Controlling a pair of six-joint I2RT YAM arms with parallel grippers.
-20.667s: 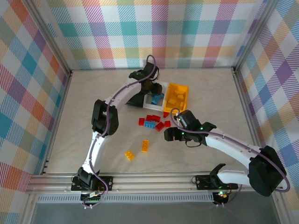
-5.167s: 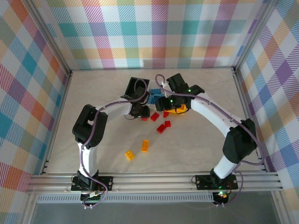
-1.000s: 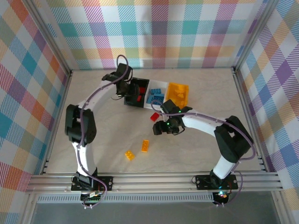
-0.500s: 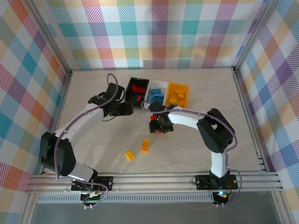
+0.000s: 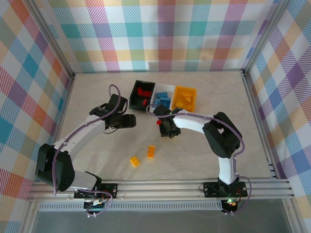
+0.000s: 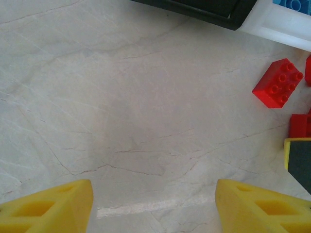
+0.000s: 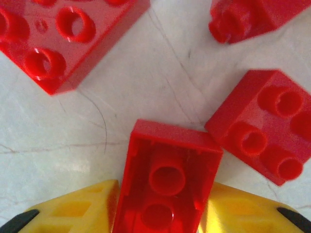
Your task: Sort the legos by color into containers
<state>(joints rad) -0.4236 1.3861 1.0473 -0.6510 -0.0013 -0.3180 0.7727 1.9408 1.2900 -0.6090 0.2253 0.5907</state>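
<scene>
My right gripper (image 7: 163, 194) is shut on a red lego (image 7: 167, 174) that lies underside up on the table between the yellow fingers. Three more red legos lie close around it (image 7: 63, 39) (image 7: 262, 131) (image 7: 248, 19). From above, this gripper (image 5: 163, 125) sits just in front of the white container (image 5: 163, 97). My left gripper (image 6: 153, 204) is open over bare table, left of the red legos (image 6: 278, 83); from above it (image 5: 132, 121) is in front of the black container (image 5: 143, 93). The yellow-orange container (image 5: 184, 98) holds yellow legos.
Two yellow-orange legos (image 5: 151, 151) (image 5: 134, 161) lie apart in the middle of the table, nearer the arm bases. Red legos are in the black container, blue ones in the white one. Checked walls enclose the table.
My right gripper has shifted left to the red legos and shut on one. My left arm has drawn back from over the black container to above the table in front of it.
</scene>
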